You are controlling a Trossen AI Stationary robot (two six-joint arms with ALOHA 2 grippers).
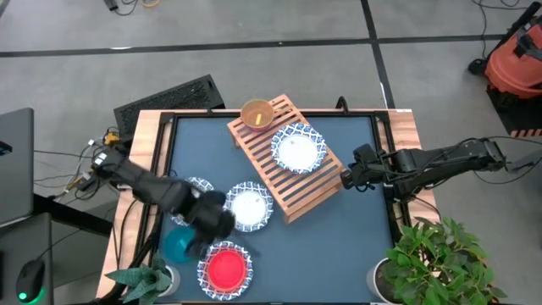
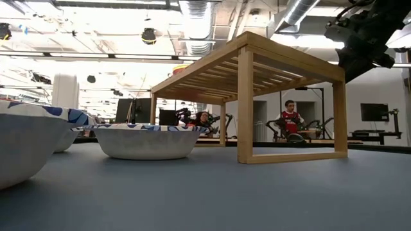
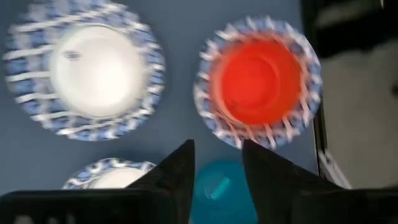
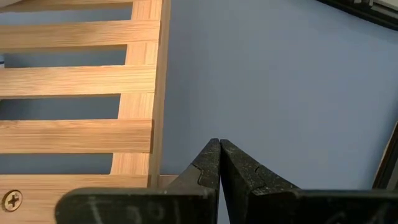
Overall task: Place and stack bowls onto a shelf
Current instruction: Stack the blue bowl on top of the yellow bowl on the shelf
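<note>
The light-wood shelf [image 1: 284,157] stands on its legs at the table's middle. A yellow bowl [image 1: 256,113] and a white blue-rimmed dish [image 1: 298,148] sit on its slats. On the table lie a white dish [image 1: 248,206], a second one [image 1: 199,186] partly under my left arm, a red bowl [image 1: 225,268] inside a third dish, and a teal bowl [image 1: 176,246]. My left gripper [image 3: 217,152] is open above the teal bowl [image 3: 221,193], a finger on either side, apart from it. My right gripper [image 4: 219,149] is shut and empty by the shelf's right end [image 4: 140,93]. The purple bowl is out of view.
Potted plants stand at the near left [image 1: 140,284] and near right [image 1: 436,258] corners. A black frame [image 1: 157,161] runs around the dark blue tabletop. There is bare table [image 1: 339,246] between the shelf and the near right corner. People sit in the room beyond [image 2: 290,119].
</note>
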